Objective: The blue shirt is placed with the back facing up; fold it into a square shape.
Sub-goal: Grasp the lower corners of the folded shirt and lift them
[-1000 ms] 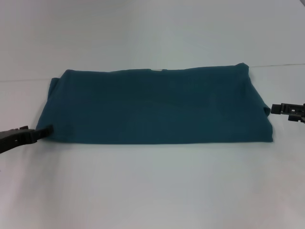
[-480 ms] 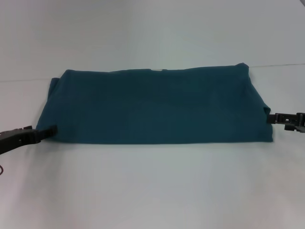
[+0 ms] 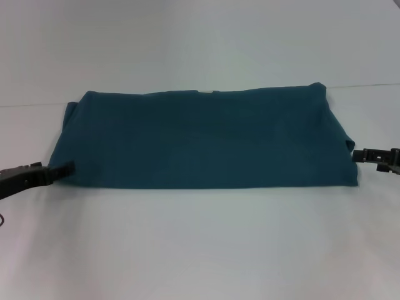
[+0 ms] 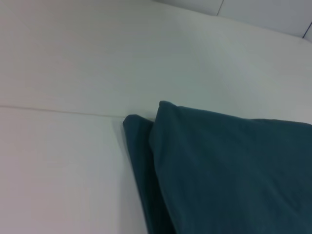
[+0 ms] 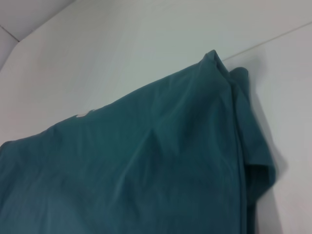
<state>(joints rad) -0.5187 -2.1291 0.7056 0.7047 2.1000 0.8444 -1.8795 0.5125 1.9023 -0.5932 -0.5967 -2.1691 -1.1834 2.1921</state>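
Left claw [image 3: 62,169] low on the white counter [image 3: 200,244], tip touching the near-left corner of the blue shirt [image 3: 203,140]; can't tell if its fingers are spread or pinching cloth. Shirt lies mid-counter, already folded into a wide flat band, long side running left to right, not yet square. Left end shows two stacked layers [image 4: 146,161]. Fabric is soft, light, limp, will sag and drag, layers may slide apart. Best hold: pinch all layers at the end corners. Right claw [image 3: 365,155] just beside the shirt's right edge, at the bunched sleeve fold [image 5: 256,161]; can't tell if its fingers are spread either.
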